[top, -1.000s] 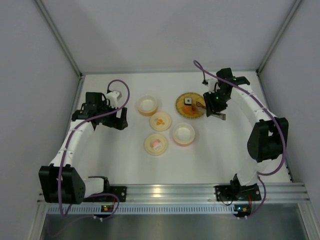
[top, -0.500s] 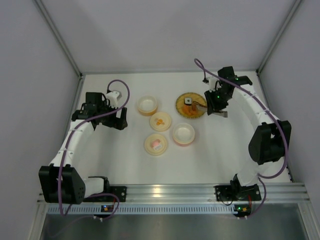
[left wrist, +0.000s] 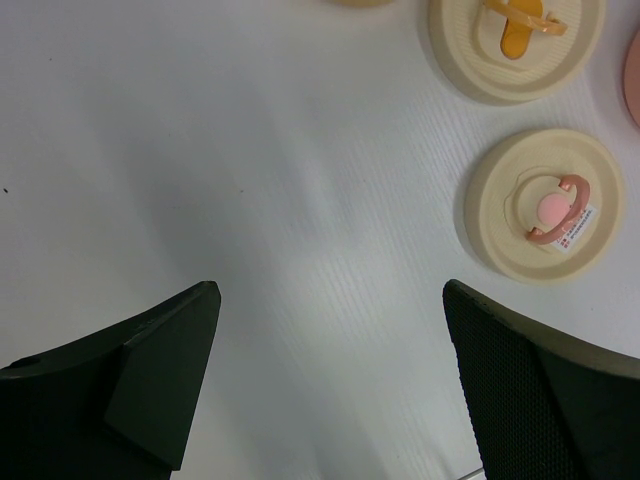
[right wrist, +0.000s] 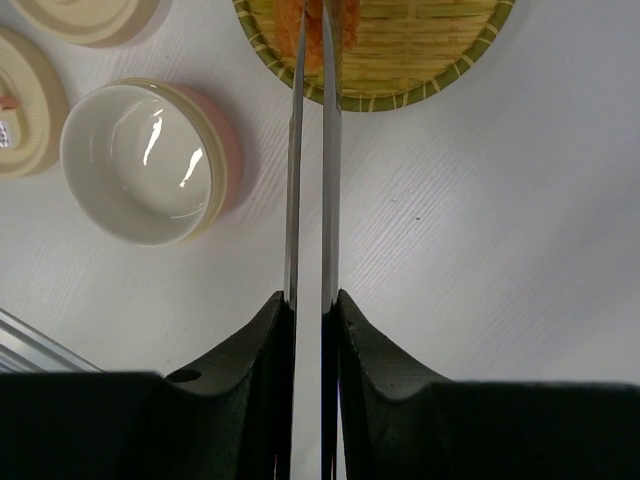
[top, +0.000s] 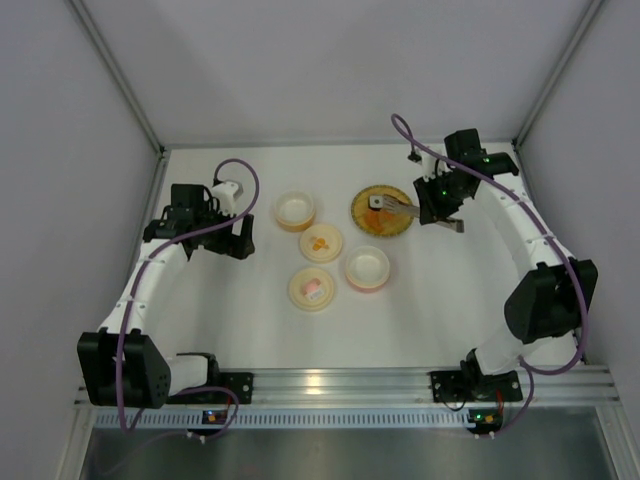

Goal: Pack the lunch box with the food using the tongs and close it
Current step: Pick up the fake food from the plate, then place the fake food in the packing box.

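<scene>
My right gripper is shut on the slim grey tongs, squeezing the two arms nearly parallel. The tong tips reach left over the woven plate, by an orange food chunk at the frame's top edge; whether it is pinched does not show. A white-and-dark cube lies on the plate. The lunch box parts sit mid-table: a pink bowl and an orange bowl. My left gripper hangs open over bare table.
Two cream lids lie between the bowls: one with an orange handle, one with a pink handle. White walls enclose the table on three sides. A metal rail runs along the near edge.
My right gripper has risen and turned, so the tongs now point left over the plate. Its jaws have squeezed the tongs narrower. The left arm has not moved.
</scene>
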Robot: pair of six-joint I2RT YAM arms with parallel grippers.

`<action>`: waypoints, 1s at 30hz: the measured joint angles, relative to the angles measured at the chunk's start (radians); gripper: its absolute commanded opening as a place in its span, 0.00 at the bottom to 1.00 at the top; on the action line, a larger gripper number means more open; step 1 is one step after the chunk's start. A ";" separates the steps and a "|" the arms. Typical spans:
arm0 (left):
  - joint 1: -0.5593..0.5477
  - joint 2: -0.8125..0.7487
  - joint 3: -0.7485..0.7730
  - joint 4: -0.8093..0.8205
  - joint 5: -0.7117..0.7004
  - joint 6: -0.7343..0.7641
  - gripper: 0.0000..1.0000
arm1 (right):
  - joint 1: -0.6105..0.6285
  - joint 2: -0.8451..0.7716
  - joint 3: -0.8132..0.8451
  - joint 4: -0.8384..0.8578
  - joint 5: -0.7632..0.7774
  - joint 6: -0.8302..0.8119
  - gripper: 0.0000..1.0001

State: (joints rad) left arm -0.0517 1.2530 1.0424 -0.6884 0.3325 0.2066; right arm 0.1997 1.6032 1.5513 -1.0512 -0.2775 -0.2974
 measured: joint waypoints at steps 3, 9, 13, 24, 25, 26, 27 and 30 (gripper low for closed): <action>0.000 0.000 0.000 0.000 0.000 0.000 0.98 | 0.000 0.000 0.000 -0.002 0.000 -0.016 0.00; 0.000 0.000 0.000 0.000 0.000 0.000 0.98 | -0.002 -0.006 0.000 -0.023 -0.011 -0.066 0.00; 0.000 0.000 0.000 0.000 0.000 0.001 0.98 | -0.002 -0.047 0.000 -0.064 -0.039 -0.115 0.00; 0.000 0.000 0.001 -0.001 0.003 0.001 0.98 | -0.002 -0.238 -0.067 -0.156 -0.114 -0.242 0.00; 0.000 0.000 0.001 -0.001 0.003 0.001 0.98 | -0.002 -0.243 -0.067 -0.169 -0.121 -0.254 0.00; 0.000 0.000 0.001 -0.001 0.003 0.001 0.98 | -0.002 -0.253 -0.067 -0.181 -0.130 -0.266 0.00; 0.000 0.000 0.001 -0.001 0.003 0.001 0.98 | -0.002 -0.259 -0.068 -0.193 -0.139 -0.278 0.00; 0.000 0.000 0.001 -0.001 0.004 0.001 0.98 | 0.001 -0.280 -0.089 -0.215 -0.161 -0.309 0.00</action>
State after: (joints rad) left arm -0.0517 1.2530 1.0435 -0.6891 0.3363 0.2073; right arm 0.2005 1.3235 1.4624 -1.2663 -0.4389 -0.6067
